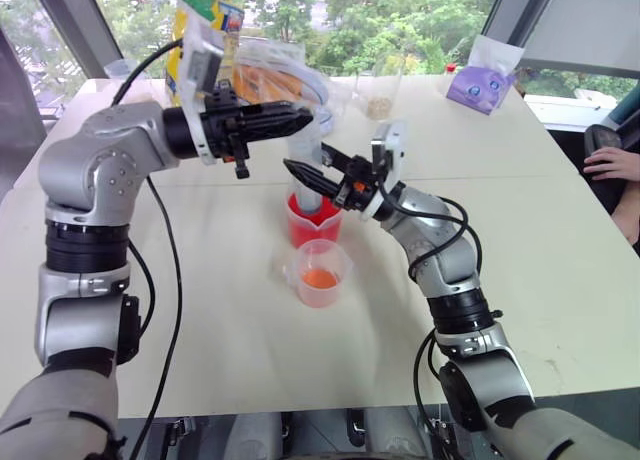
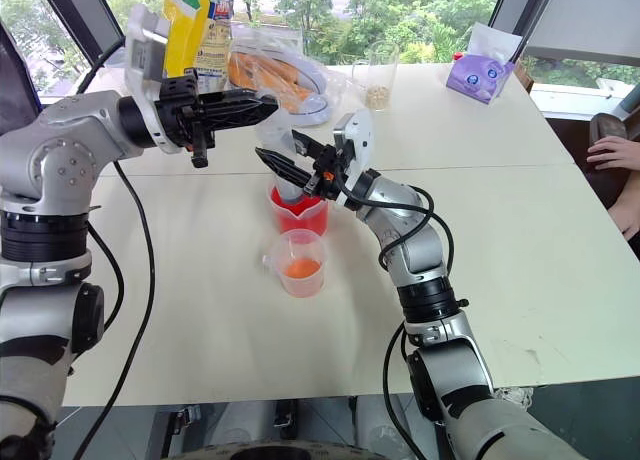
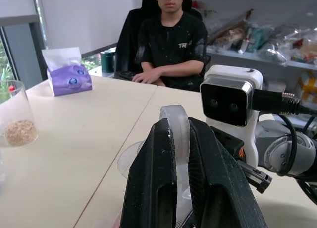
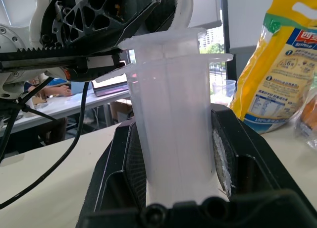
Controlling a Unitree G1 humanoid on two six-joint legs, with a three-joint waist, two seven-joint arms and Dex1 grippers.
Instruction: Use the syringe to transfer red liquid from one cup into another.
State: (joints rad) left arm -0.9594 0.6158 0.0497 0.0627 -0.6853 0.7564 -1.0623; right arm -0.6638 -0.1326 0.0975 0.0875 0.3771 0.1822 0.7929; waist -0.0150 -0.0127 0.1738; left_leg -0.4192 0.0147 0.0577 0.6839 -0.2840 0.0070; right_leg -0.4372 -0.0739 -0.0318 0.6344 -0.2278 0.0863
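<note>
The right gripper (image 1: 298,170) is clamping its jaws around the barrel of the syringe (image 4: 173,114), which is standing upright with its lower end inside the taller cup (image 1: 313,220) of red liquid (image 2: 298,220). The left gripper (image 1: 296,117) is reaching in level from the robot's left, its jaws closed on the plunger's ring at the top of the syringe, as the left wrist view shows.

The main risk is lying in the two arms working against each other. If the left arm is pulling off the syringe's axis, the plunger could be binding, or the barrel could be slipping and tilting in the right jaws. A tilted barrel could be levering against the taller cup's rim and tipping it, and the shorter cup (image 1: 321,272), sitting just beside it towards the robot, could be getting knocked over too. A weak grip on the smooth ring could also be letting it pop free.

The counter (image 1: 520,240) is pale and broad. Snack bags (image 2: 195,25), a glass jar (image 2: 380,80) and a purple tissue box (image 1: 482,85) are standing along its far side by large windows with trees outside. A person's hand (image 1: 612,163) is resting at the counter's right edge.
</note>
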